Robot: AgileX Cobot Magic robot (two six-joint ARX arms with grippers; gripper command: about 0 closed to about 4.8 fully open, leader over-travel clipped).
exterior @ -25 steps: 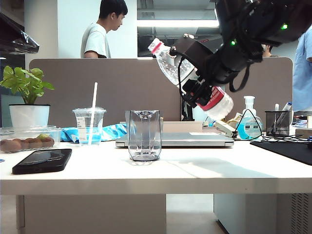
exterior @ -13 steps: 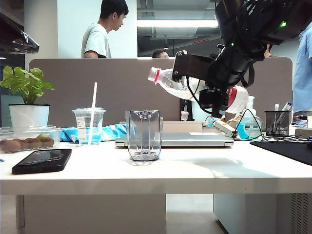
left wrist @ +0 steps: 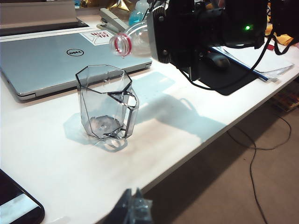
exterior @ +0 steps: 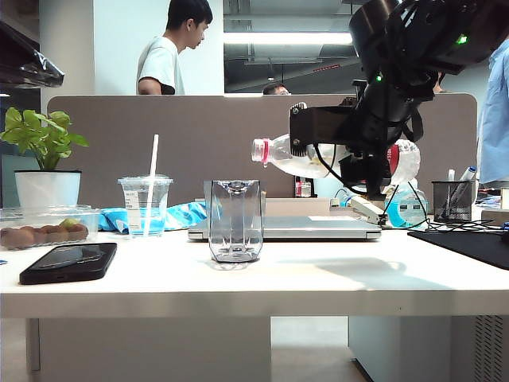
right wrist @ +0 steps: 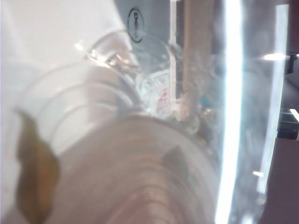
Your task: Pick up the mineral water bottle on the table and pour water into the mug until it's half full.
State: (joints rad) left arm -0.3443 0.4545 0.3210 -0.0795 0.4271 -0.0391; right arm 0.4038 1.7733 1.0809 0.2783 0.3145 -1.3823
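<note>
Holding the mineral water bottle (exterior: 334,157) across its labelled middle, jaws of the right gripper (exterior: 362,151) clamped on the body, bottle lying near level well above the table (exterior: 334,278). Neck and red ring pointing away from the gripper toward the mug (exterior: 235,220); mouth up beyond the fingertips, above the mug's far-side rim rather than over its centre, as far as the exterior view tells. Seen from the left wrist, open mouth of the bottle (left wrist: 125,45) hanging above and a little behind the mug (left wrist: 108,103), nothing visibly streaming yet. Mug standing upright below and ahead of the gripper, apparently empty. Right wrist view filled by the bottle (right wrist: 140,154) pressed close, clear wall and sloshing water (right wrist: 182,93) just past the fingers.

Likely soft and springy in the grip: thin plastic, uncapped, so a harder squeeze could push water out early. Weight shifting toward the neck while tilting, so a mid-body hold near the label seems the steadiest place. Slick wall, worth a firm but not crushing hold. Mug thick, stiff, heavy-looking, unlikely to tip under a stream.

Left gripper (left wrist: 133,210) parked high above the table, well short of the mug, only its tips showing; open or shut, cannot tell.
</note>
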